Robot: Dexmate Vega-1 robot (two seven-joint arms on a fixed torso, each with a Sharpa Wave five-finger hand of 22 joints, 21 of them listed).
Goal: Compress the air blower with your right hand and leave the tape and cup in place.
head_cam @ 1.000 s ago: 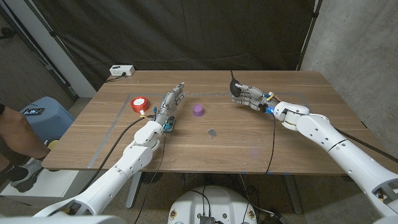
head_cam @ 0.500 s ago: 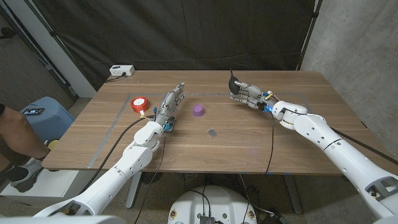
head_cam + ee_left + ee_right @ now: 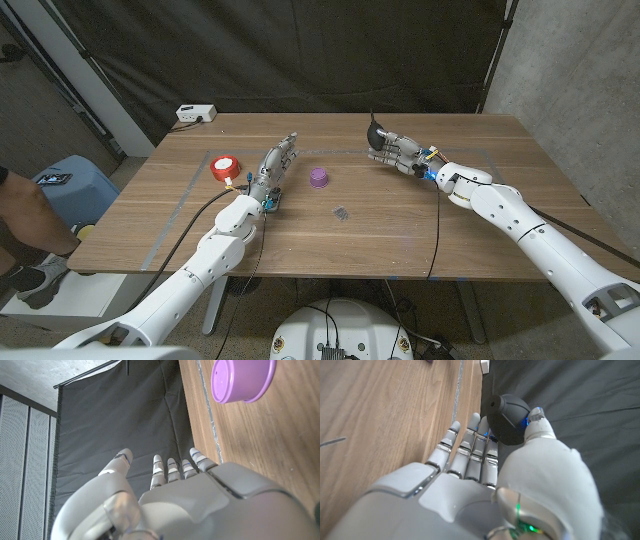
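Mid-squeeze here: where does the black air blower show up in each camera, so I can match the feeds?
Head view: the air blower is slightly right of centre above the table, held in the right hand, nozzle pointing up.
Right wrist view: the blower's black bulb is pinched between that hand's thumb and fingertips.
Left wrist view: it is not in this picture; the purple cup is.
Shared landmark: the pale tape line on the wooden table.

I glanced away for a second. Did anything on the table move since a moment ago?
The right hand kept the black air blower above the table and barely moved it; it holds the bulb between thumb and fingers. The left hand, the red tape and the purple cup stayed put.
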